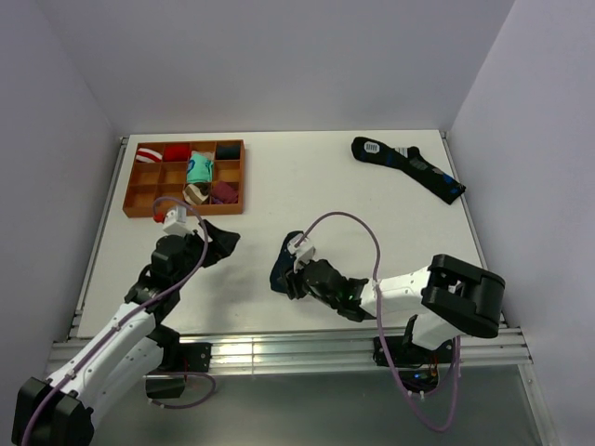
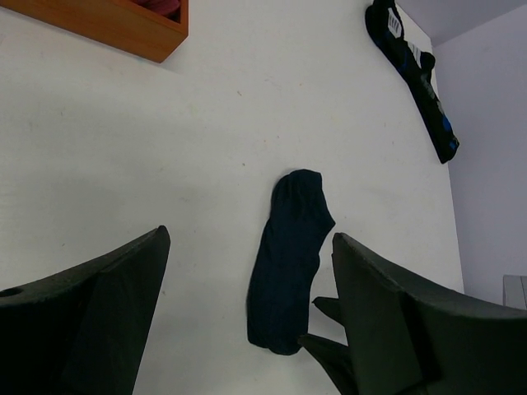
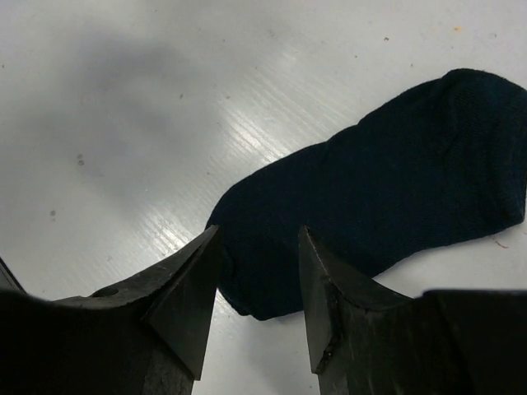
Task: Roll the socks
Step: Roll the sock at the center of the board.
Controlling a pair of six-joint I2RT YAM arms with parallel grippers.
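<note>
Right wrist view: right claw (image 3: 257, 280), half-spread, straddles the socks' (image 3: 370, 189) 7 o'clock end. Next it must pinch, then roll toward 2 o'clock. Left claw (image 2: 249, 243) hangs wide.

Two tools: the left tool (image 2: 249, 237) and the right tool (image 3: 258, 232). One bench (image 1: 325, 200). One pair of navy socks (image 2: 288, 263), lying as a single flat shape beneath the right tool. One longer black sock (image 1: 409, 167), well beyond the right tool. One orange tray (image 1: 186, 143) just beyond the left tool, with twelve compartments. At least five sock bundles (image 1: 198, 170) sit in it, though the left arm hides part of the near edge.
</note>
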